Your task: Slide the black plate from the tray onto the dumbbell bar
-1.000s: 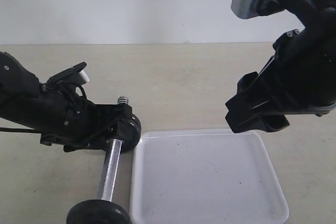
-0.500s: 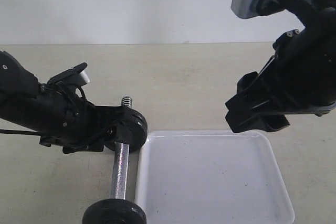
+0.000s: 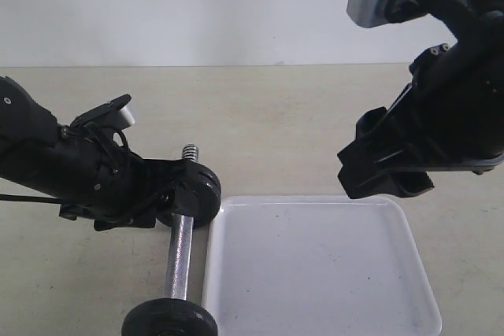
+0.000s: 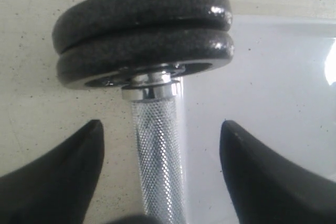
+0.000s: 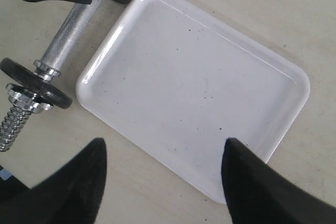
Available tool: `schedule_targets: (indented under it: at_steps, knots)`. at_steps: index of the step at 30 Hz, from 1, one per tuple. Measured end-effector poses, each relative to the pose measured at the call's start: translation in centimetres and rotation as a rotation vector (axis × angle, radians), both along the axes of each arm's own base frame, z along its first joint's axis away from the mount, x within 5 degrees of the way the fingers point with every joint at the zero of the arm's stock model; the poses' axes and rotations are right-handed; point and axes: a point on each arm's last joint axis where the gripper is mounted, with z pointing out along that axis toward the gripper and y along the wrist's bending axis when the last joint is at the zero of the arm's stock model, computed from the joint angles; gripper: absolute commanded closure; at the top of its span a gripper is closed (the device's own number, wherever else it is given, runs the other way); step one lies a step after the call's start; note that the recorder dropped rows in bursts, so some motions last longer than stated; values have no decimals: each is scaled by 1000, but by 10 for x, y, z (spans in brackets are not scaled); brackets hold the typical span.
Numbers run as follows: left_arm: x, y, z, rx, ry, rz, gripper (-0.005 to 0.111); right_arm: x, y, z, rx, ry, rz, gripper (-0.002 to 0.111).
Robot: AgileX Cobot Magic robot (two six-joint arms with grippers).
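The dumbbell bar (image 3: 179,253) lies on the table beside the tray (image 3: 315,273), its chrome knurled shaft (image 4: 157,156) running between my left gripper's fingers. Two black plates (image 4: 144,35) sit stacked against a collar at the bar's far end, below the threaded tip (image 3: 188,152). Another black disc (image 3: 169,322) sits on the near end. My left gripper (image 4: 161,124) is open, straddling the shaft without touching it. The white tray (image 5: 194,87) holds only dark specks. My right gripper (image 5: 164,142) hangs open above the tray's far edge, holding nothing.
Beige tabletop surrounds the tray and bar. The tray's left rim (image 3: 211,273) nearly touches the bar. The right arm (image 3: 441,116) is raised at the right, and the left arm (image 3: 55,167) lies low along the table at the left.
The bar, its discs and the tray have shifted a little to the right since one second ago. In the last half second almost nothing has moved.
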Motion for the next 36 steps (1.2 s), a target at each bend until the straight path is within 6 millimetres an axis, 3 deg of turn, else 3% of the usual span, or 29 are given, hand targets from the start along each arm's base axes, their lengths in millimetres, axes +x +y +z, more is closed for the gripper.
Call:
schedule_targets:
  at_steps: [10, 12, 13, 14, 17, 18, 19, 20, 22, 23, 26, 29, 32, 36]
  knots:
    - [0, 0, 0, 4, -6, -11, 47, 1, 1, 1, 7, -8, -2, 54]
    - [0, 0, 2, 2, -16, -14, 49, 3, 2, 2, 25, -38, 2, 72]
    - [1, -1, 5, -1, -26, -18, 52, 4, 3, 3, 30, -49, 6, 94]
    - [3, -2, 15, -12, -66, -28, 54, 5, 4, 4, 38, -80, 24, 106]
    - [7, -3, 50, -45, -198, -60, 61, 8, 6, 7, 45, -144, 72, 108]
    - [8, -3, 76, -72, -289, -71, 63, 9, 6, 8, 44, -156, 82, 108]
    - [6, -3, 91, -84, -343, -80, 70, 9, 6, 9, 46, -161, 86, 108]
    - [2, 0, 120, -107, -448, -95, 78, 9, 6, 17, 62, -185, 86, 108]
    - [-12, 6, 166, -141, -619, -114, 94, 4, 4, 40, 129, -252, 81, 108]
    - [-24, 12, 191, -158, -714, -124, 101, -4, -1, 61, 195, -320, 86, 108]
    - [-67, 32, 248, -202, -948, -138, 102, -38, -24, 126, 389, -548, 111, 108]
    - [-127, 60, 291, -248, -1180, -136, 102, -95, -66, 177, 522, -780, 147, 108]
    - [-170, 80, 310, -286, -1320, -124, 102, -135, -97, 189, 565, -879, 167, 108]
    - [-235, 108, 324, -346, -1492, -126, 102, -189, -136, 185, 618, -944, 196, 108]
